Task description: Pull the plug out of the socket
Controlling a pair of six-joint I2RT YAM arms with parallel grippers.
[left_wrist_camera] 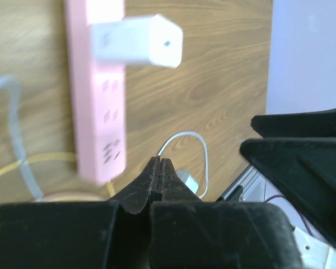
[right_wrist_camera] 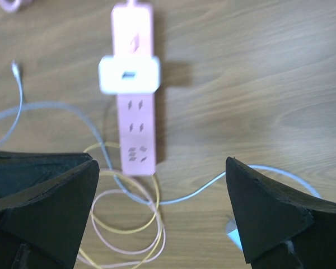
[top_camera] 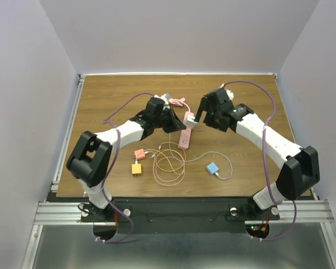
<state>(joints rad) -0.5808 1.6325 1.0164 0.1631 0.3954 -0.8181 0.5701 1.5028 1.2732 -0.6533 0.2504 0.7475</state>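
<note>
The socket, a long pink power strip (top_camera: 185, 136), lies mid-table with a white plug (top_camera: 189, 119) seated in it near its far end. My left gripper (top_camera: 176, 125) is shut and empty, just left of the strip. In the left wrist view its closed tips (left_wrist_camera: 159, 163) sit beside the strip's near end (left_wrist_camera: 96, 106), with the plug (left_wrist_camera: 137, 40) farther off. My right gripper (top_camera: 198, 116) is open, above and just right of the plug. In the right wrist view the strip (right_wrist_camera: 136, 131) and plug (right_wrist_camera: 129, 74) lie ahead between its spread fingers (right_wrist_camera: 50, 196).
The strip's pink coiled cord (top_camera: 179, 102) lies behind it. Loose yellow, pink and white cables (top_camera: 168, 162) coil in front. A small pink cube adapter (top_camera: 139, 153), a yellow adapter (top_camera: 136, 168) and a blue adapter (top_camera: 213, 168) lie near the front.
</note>
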